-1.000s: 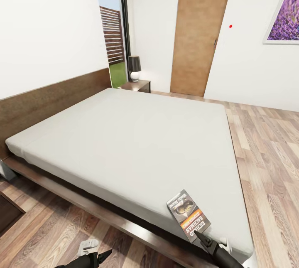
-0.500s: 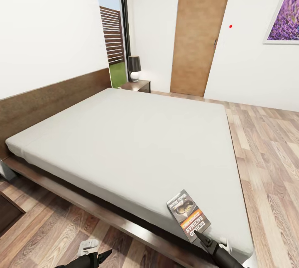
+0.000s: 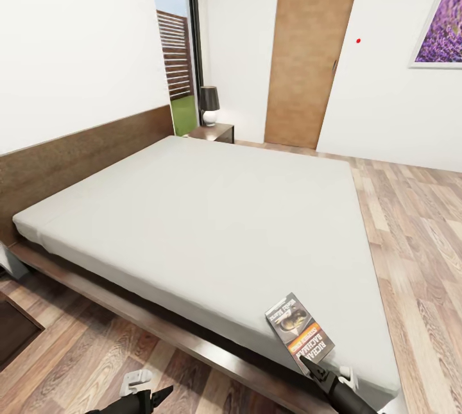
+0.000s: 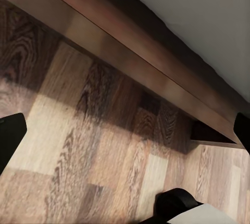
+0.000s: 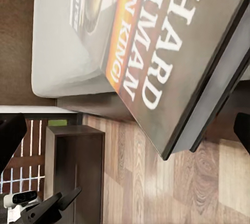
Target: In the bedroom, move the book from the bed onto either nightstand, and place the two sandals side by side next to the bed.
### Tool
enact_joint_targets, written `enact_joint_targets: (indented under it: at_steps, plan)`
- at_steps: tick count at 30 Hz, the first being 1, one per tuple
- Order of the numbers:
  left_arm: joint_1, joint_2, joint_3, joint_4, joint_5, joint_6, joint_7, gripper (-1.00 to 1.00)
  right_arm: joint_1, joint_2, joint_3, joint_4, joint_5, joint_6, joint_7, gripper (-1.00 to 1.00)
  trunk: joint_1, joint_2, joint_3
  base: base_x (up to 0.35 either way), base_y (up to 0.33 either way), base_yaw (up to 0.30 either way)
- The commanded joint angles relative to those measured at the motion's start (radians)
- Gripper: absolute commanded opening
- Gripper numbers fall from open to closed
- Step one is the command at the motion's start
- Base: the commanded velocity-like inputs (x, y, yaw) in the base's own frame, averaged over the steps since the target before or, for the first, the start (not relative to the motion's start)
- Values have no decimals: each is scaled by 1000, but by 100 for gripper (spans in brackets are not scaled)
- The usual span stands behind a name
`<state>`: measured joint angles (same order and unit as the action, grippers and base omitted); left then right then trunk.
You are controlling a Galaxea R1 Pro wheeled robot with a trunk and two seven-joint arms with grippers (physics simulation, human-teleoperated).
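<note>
The book (image 3: 300,333) rests tilted on the bed's white mattress (image 3: 212,221), at its near right corner, with the dark cover and orange band facing up. My right gripper (image 3: 326,377) sits just at the book's near end and is open. In the right wrist view the book (image 5: 156,52) lies close between and ahead of the spread fingertips (image 5: 11,136), and I cannot tell whether they touch it. My left gripper (image 3: 151,396) hangs open over the floor beside the bed frame (image 4: 130,57). The sandals are out of view.
A nightstand (image 3: 215,131) with a dark-shaded lamp (image 3: 207,104) stands at the bed's far side by the window. A dark-brown piece of furniture (image 3: 13,327) sits on the floor at the near left. Wood floor (image 3: 410,221) runs along the bed's right side toward a brown door (image 3: 308,48).
The whole picture has shifted slightly, so the camera has moved a little. The book has shifted slightly to the right relative to both grippers.
</note>
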<state>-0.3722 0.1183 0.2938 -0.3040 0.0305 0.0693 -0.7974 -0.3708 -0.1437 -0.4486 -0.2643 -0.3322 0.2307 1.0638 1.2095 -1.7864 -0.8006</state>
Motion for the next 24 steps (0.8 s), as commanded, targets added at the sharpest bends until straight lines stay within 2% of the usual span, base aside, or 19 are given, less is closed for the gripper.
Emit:
enact_joint_targets:
  at_steps: [1,24]
  plan:
    - [-1,0,4,0,3,7,-5,100,0,0,1,0,-8,10,2,100,0,0,-1,0,4,0]
    - [-1,-1,2,0,2,6,-5,100,0,0,1,0,-8,10,2,100,0,0,-1,24,0,0]
